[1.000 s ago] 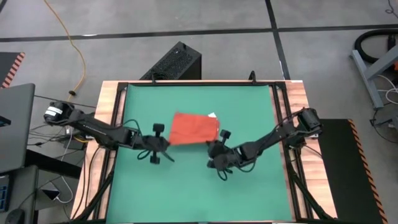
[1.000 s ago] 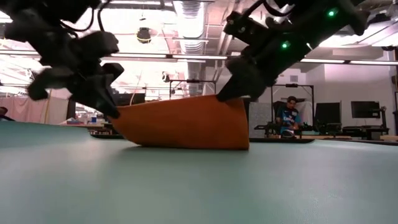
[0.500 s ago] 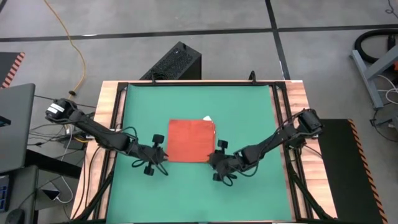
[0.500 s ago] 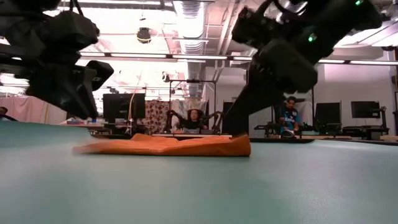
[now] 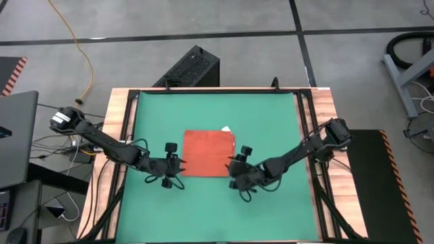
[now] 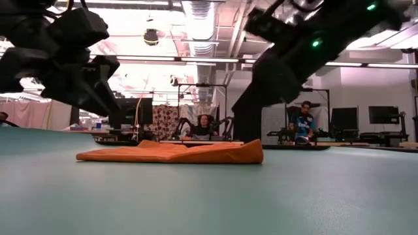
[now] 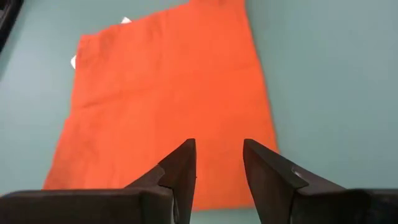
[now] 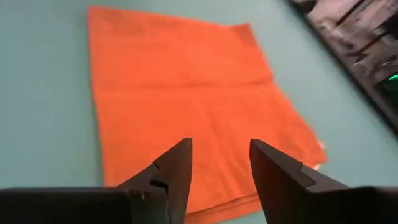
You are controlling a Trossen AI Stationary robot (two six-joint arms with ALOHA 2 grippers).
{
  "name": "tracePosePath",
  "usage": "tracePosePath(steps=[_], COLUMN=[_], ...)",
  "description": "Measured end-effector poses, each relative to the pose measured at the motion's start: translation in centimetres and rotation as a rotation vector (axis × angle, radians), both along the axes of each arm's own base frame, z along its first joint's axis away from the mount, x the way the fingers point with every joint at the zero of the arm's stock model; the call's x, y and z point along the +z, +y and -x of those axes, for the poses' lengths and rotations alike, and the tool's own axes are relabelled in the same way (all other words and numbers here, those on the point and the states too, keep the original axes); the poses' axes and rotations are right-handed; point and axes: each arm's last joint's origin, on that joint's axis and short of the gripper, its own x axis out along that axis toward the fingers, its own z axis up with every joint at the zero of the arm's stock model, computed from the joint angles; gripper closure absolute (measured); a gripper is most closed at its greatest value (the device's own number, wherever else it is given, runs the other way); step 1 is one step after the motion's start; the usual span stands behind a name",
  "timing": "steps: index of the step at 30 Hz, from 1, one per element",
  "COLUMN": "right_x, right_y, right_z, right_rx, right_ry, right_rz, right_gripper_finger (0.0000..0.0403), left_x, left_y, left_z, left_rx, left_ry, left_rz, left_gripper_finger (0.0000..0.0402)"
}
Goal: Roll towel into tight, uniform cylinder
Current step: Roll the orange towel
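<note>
The orange-red towel (image 5: pixel 209 153) lies flat on the green mat (image 5: pixel 271 122), with its white tag (image 5: pixel 227 128) at the far right corner. In the low view the towel (image 6: pixel 170 153) is a low, slightly rumpled sheet. My left gripper (image 5: pixel 179 165) hovers open by the towel's near left corner, and in its wrist view (image 7: pixel 219 155) the fingers stand above the cloth (image 7: pixel 168 93). My right gripper (image 5: pixel 233 168) hovers open by the near right corner, its fingers (image 8: pixel 221 155) likewise above the towel (image 8: pixel 186 99). Neither touches it.
The mat is framed by black rails (image 5: pixel 325 135). A black box (image 5: pixel 193 68) sits beyond the far edge and a laptop (image 5: pixel 17 135) stands off the left side. Seated people (image 6: pixel 304 117) show in the room behind. Bare mat lies near the front edge.
Both grippers held the towel's near edge raised off the mat, the cloth standing up from its far part. They have let go. The near edge has fallen and the towel now lies spread flat. My left gripper has drawn back a little toward the table's near left.
</note>
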Motion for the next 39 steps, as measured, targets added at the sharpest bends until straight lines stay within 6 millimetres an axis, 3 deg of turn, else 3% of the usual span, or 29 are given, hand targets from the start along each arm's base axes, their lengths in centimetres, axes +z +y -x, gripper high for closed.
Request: tracePosePath(steps=[5, 9, 22, 30, 34, 39], right_x=[-0.3, -0.4, -0.9, -3.6, -3.3, -2.1], right_y=[0.2, 1.0, 0.7, 1.0, 1.5, 2.3], right_z=[-0.3, 0.1, 0.6, 0.0, -0.7, -1.0], right_rx=[0.147, 0.183, 0.178, 0.168, 0.163, 0.146], right_ry=[0.065, 0.085, 0.163, 0.232, 0.232, 0.216], right_rz=[-0.157, -0.14, -0.15, -0.12, -0.107, -0.06], right_gripper_finger=[0.0223, 0.0213, 0.0211, 0.0216, 0.0257, 0.0348], left_x=[0.0, 0.0, 0.0, 0.0, -0.1, -0.1], left_y=[-0.1, -0.1, -0.1, -0.1, -0.1, -0.1], left_z=[0.0, 0.0, 0.0, 0.0, 0.1, 0.1], left_rx=[-0.02, -0.023, -0.004, -0.003, 0.003, 0.006], left_ry=[0.01, 0.012, 0.008, 0.009, 0.017, 0.02], left_rz=[0.035, 0.039, 0.065, 0.066, 0.071, 0.073], left_gripper_finger=[0.0278, 0.0278, 0.0278, 0.0278, 0.0278, 0.0278])
